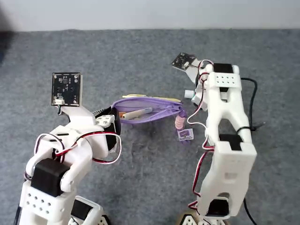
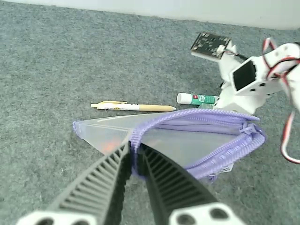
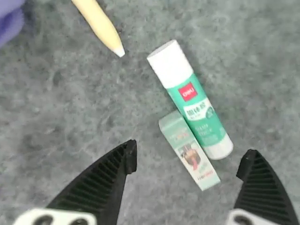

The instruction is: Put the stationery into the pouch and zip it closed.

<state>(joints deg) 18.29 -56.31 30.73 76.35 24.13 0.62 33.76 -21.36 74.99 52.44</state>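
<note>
The purple translucent pouch (image 1: pixel 149 114) lies in the middle of the table with its mouth open and a white pen-like item (image 1: pixel 137 113) inside. My left gripper (image 2: pixel 133 150) is shut on the pouch's zipper edge (image 2: pixel 140 133) at its near end. Behind the pouch lie a yellow pen (image 2: pixel 133 107) and a green-and-white glue stick (image 2: pixel 197 99). My right gripper (image 3: pixel 190 164) hangs open just above the glue stick (image 3: pixel 192 98) and a small green eraser box (image 3: pixel 190 154), which lie side by side between its fingers. The pen's tip (image 3: pixel 101 26) lies close by.
A pink charm (image 1: pixel 179 123) and a small purple tag (image 1: pixel 185 134) trail from the pouch's zipper end toward the right arm (image 1: pixel 225 117). Grey carpet (image 1: pixel 140 56) covers the table, with open room at the back and front centre.
</note>
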